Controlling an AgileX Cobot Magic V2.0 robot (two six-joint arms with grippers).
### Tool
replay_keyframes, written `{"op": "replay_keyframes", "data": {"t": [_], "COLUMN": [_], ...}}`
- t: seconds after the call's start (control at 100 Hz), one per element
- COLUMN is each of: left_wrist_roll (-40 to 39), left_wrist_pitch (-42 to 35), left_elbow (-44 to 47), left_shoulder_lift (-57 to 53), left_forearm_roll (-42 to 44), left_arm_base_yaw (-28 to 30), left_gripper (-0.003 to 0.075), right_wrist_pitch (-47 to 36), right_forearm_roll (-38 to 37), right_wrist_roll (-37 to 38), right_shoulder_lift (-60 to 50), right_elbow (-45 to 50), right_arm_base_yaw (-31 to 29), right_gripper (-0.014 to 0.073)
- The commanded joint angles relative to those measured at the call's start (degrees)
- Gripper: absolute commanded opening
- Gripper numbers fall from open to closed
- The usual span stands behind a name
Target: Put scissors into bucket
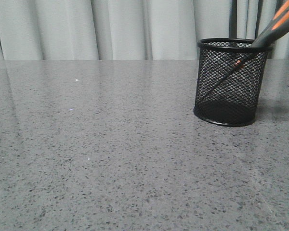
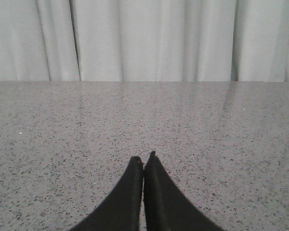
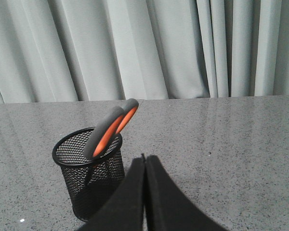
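- Scissors (image 3: 108,132) already stand blades-down inside the bucket (image 1: 229,91), handles leaning on its rim.
- My left pincer (image 2: 143,163) and right pincer (image 3: 144,163) are pressed together, holding nothing.
- Nothing seems left to do.

A grey speckled tabletop (image 1: 111,154) with a polished, stone-like finish fills the lower part of every view; faint vertical reflections streak its far portion, and a few tiny pale specks lie on its surface. Behind its far edge hangs a pale grey-white curtain (image 1: 125,29), falling in long vertical folds across the full width of the background. In the front view a narrow dark gap (image 1: 233,19) shows between two folds of the curtain at upper right.
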Motion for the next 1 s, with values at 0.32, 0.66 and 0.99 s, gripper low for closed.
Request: {"op": "replay_keyframes", "data": {"t": [0.32, 0.66, 0.99], "left_wrist_roll": [-0.59, -0.59, -0.59], "left_wrist_pitch": [-3.74, -3.74, -3.74], "left_elbow": [1.6, 1.6, 1.6], "left_shoulder_lift": [-1.47, -1.47, -1.47], "left_forearm_roll": [-0.31, -0.31, -0.31], "left_arm_base_yaw": [0.11, 0.11, 0.11], "left_gripper": [-0.0021, -0.0021, -0.0021], "right_wrist_pitch": [-3.95, -13.35, -23.99], "right_forearm_roll": [0.49, -13.37, -18.43], "right_wrist_roll": [-0.39, 6.61, 9.63], "right_shoulder_lift": [0.58, 0.58, -4.36], "right_elbow": [-1.33, 5.23, 21.34], "right_arm_base_yaw": [-0.12, -0.12, -0.12], "right_gripper": [-0.0072, -0.0072, -0.0072]}}
